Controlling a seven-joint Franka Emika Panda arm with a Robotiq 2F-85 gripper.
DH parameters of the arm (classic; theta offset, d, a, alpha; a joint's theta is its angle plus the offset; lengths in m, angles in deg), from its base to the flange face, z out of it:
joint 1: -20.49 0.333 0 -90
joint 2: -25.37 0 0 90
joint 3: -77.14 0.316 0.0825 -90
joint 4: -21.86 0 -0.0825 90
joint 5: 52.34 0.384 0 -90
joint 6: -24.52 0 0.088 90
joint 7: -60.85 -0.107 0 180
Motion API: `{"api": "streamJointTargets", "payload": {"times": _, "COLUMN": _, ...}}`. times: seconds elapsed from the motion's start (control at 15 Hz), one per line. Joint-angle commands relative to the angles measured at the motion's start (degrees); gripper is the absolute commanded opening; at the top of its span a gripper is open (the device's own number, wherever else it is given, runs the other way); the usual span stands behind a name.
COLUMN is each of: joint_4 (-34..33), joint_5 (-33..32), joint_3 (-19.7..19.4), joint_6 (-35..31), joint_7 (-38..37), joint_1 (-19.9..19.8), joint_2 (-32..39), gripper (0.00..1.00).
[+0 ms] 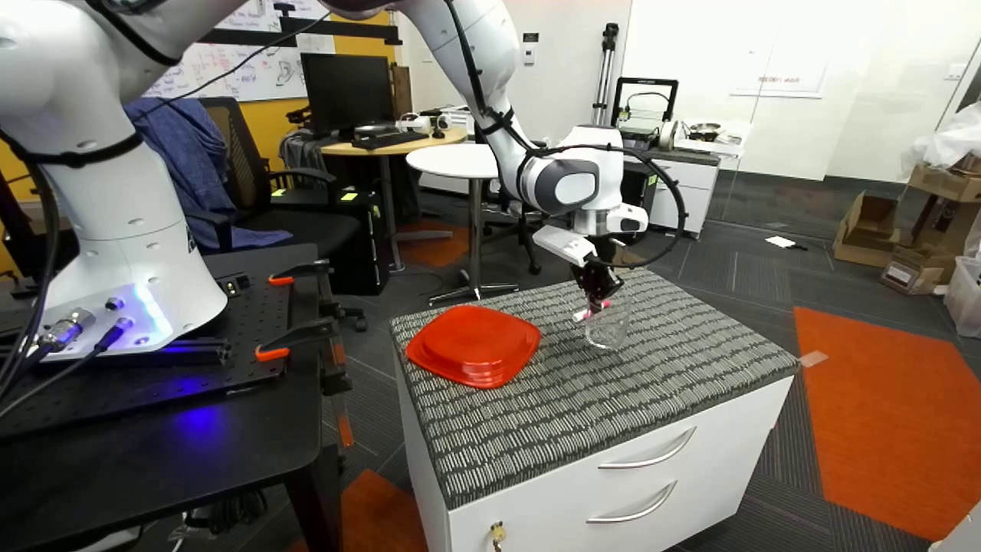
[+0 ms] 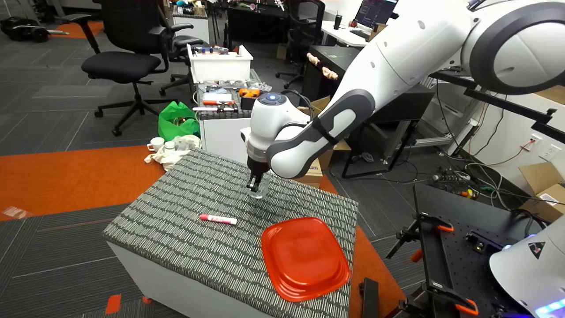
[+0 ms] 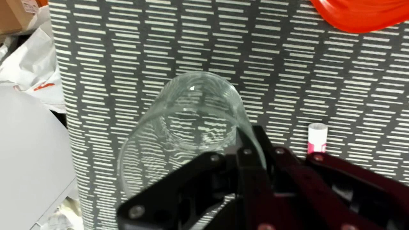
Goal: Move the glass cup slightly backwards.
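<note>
The glass cup (image 3: 193,131) has its wall pinched between the fingers (image 3: 248,159), one inside, one outside.

The desk (image 1: 552,414) carries three things: one red plastic bowl (image 1: 475,345), one clear glass tumbler (image 3: 191,134) and one pink-and-white marker (image 2: 218,219). Over the desk there is one robot arm (image 2: 388,62) with one gripper (image 3: 250,139). On the desk's front sit two curved drawer handles (image 1: 651,461) and one lock (image 1: 498,530). Just beside the desk, an exterior view shows one green bag (image 2: 174,121) and one white mug (image 2: 156,143); farther from it, one white open-topped bin (image 2: 220,68).
</note>
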Motion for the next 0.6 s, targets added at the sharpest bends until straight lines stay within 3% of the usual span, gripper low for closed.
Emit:
{"api": "streamJointTargets", "payload": {"times": 0.0, "joint_4": 5.3, "joint_5": 0.0, "joint_3": 0.7, "joint_6": 2.1, "joint_7": 2.6, "joint_1": 1.6, "joint_2": -5.2, "gripper": 0.01}}
{"api": "streamJointTargets", "payload": {"times": 0.53, "joint_4": 8.4, "joint_5": -1.2, "joint_3": 2.6, "joint_6": 3.8, "joint_7": 6.0, "joint_1": 5.1, "joint_2": -8.2, "gripper": 0.01}}
